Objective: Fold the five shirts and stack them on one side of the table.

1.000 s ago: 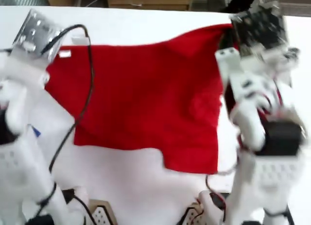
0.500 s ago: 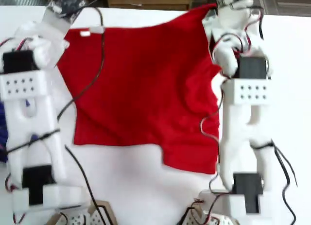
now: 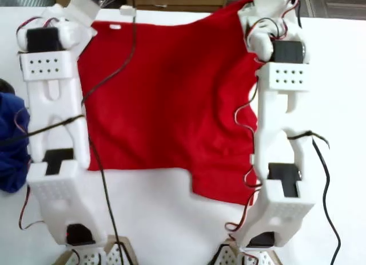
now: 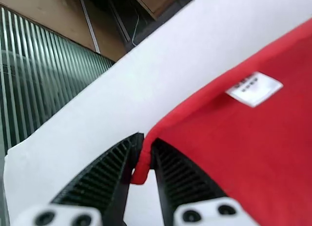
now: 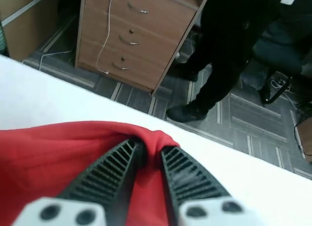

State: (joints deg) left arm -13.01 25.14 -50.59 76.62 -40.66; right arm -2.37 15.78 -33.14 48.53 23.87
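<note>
The left fingers (image 4: 102, 174) are pinched tight on the red shirt (image 3: 171, 99) at its 11 o'clock corner. The right fingers (image 5: 105, 174) are clamped on its 1 o'clock corner. The shirt lies spread across the white counter (image 3: 343, 105), and a blue shirt (image 3: 11, 139) is bunched at 9 o'clock.

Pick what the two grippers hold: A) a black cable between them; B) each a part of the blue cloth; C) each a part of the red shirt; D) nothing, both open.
C: the left gripper and the right gripper are each shut on the far edge of the red shirt.
</note>
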